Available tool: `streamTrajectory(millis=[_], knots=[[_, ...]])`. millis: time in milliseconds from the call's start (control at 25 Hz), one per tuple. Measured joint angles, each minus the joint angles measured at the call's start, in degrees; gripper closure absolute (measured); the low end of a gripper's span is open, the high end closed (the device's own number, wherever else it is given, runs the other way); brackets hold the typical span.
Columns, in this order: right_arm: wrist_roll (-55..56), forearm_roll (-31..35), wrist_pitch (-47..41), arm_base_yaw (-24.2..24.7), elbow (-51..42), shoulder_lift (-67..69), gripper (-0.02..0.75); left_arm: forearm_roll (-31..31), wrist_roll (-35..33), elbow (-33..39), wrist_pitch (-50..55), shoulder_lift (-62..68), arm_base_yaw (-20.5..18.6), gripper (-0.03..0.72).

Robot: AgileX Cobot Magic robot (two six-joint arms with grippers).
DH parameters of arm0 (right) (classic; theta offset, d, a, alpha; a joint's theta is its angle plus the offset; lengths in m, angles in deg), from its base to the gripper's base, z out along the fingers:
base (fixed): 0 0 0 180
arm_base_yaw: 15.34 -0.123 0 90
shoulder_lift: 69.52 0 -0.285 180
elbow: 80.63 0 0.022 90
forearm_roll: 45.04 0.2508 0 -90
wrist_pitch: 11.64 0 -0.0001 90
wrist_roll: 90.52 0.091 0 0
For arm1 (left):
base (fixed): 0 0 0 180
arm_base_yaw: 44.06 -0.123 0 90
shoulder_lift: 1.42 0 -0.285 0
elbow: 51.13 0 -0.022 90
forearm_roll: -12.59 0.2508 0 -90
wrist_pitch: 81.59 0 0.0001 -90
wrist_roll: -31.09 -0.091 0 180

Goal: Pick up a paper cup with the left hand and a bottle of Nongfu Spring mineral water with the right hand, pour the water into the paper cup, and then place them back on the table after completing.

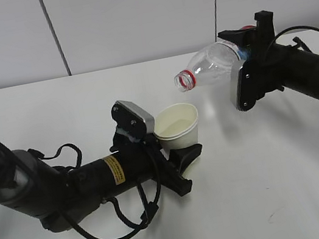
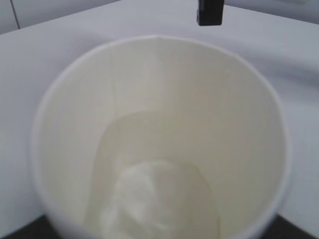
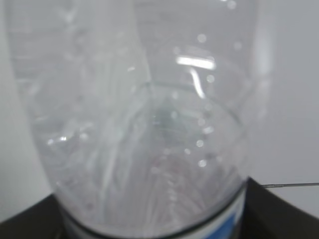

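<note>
My left gripper (image 1: 181, 153), on the arm with the yellow sticker, is shut on a white paper cup (image 1: 178, 125) and holds it tilted just above the table (image 1: 272, 198). The cup fills the left wrist view (image 2: 159, 134), with water (image 2: 159, 194) pooled at its bottom. My right gripper (image 1: 251, 38) is shut on a clear plastic bottle (image 1: 214, 63), held in the air tipped towards the left, its red-ringed open mouth (image 1: 185, 80) up and right of the cup's rim. The bottle fills the right wrist view (image 3: 139, 119); drops cling inside it. No stream shows between the mouth and the cup.
The white table stretches all round both arms. A grey panelled wall (image 1: 129, 19) stands behind it. Loose black cables (image 1: 128, 224) hang under my left arm near the table's front.
</note>
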Motion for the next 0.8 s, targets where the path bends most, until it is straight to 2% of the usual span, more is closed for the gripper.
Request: streamTrajectory(millis=[480,800], knots=[[6.49,0.40,0.12,0.00,-0.23,0.00,0.331,-1.31,0.00,0.00,0.00,0.00,0.00,0.320],[19.02,0.67,0.49,0.00,-1.97,0.00,0.331,-2.51,0.00,0.00,0.00,0.00,0.00,0.320]])
